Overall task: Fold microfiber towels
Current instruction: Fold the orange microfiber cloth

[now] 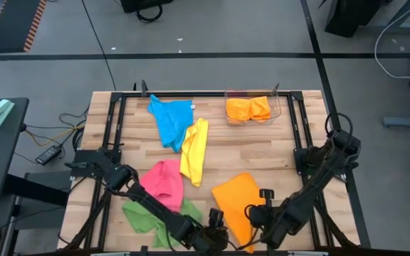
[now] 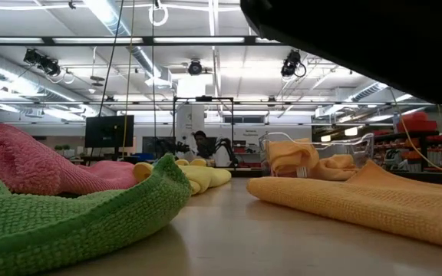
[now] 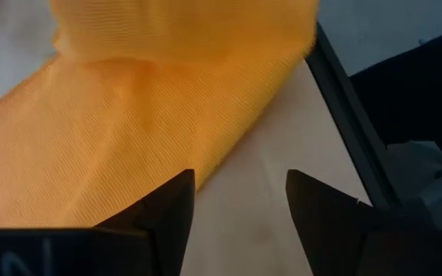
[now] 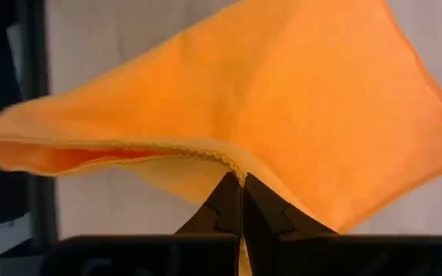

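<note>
An orange towel [image 1: 235, 201] lies on the table near its front edge, right of the middle. My right gripper [image 1: 256, 213] is shut on it at its near right side. My left gripper [image 3: 240, 184] stands open just left of it [image 1: 216, 222], bare table between its fingers and the towel's edge [image 3: 229, 146] beside its left finger. Further left and back lie a green towel [image 1: 146, 217], a pink towel [image 1: 164, 181], a yellow towel [image 1: 194, 151] and a blue towel [image 1: 171, 117]. My right gripper pinches the orange towel's hemmed edge [image 4: 219, 158] between its two shut fingers [image 4: 225, 203], coming from above at a slant. One layer or several, I cannot tell. That edge is raised and the cloth arches up from it; the rest of the towel [image 2: 374, 195] lies on the table.
A clear plastic bin [image 1: 253, 108] with another orange cloth stands at the far right of the table. A black metal frame [image 1: 119, 128] runs along the table's sides. Bare wood [image 1: 262, 153] lies between the bin and the orange towel.
</note>
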Robot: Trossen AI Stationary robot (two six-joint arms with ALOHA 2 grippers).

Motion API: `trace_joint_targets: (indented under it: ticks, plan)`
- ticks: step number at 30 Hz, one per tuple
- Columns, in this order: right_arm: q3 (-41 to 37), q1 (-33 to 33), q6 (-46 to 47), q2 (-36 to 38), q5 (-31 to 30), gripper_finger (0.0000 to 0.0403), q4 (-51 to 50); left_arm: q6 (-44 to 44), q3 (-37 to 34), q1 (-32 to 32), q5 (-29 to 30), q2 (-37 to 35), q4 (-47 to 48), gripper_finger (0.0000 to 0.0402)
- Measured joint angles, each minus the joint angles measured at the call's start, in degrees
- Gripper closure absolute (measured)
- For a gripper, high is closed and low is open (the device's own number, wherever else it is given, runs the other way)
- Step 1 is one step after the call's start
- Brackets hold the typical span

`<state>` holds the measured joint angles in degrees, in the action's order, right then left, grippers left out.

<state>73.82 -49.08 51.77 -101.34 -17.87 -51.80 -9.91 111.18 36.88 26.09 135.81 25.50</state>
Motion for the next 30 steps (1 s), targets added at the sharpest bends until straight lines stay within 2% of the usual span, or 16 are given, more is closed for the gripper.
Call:
trace_joint_targets:
  ticks: [5, 13, 18, 22, 30]
  plan:
    - [-4.4, 3.2, -0.6, 0.0, 0.9, 0.0393, 0.7, 0.0, 0.0, 0.0, 0.0, 0.0, 0.1, 0.0191]
    - [-12.6, 5.8, -1.5, 0.1, 4.0, 0.0393, 8.3, 0.1, 0.0, -0.3, 0.0, 0.0, 2.2, 0.0190]
    - [-12.6, 7.1, -1.1, 0.1, 4.1, 0.0393, 8.1, 0.0, 0.0, -0.9, 0.0, 0.0, 2.2, 0.0195]
    - [-10.6, 7.0, -1.9, 0.1, 4.2, 0.0393, 8.3, -1.1, 0.0, -1.5, 0.0, 0.0, -1.5, 0.0191]
    - [-9.6, 7.0, -1.4, 0.1, 4.2, 0.0393, 8.3, -4.2, 0.0, -2.1, -0.4, 0.3, -11.6, 0.0146]
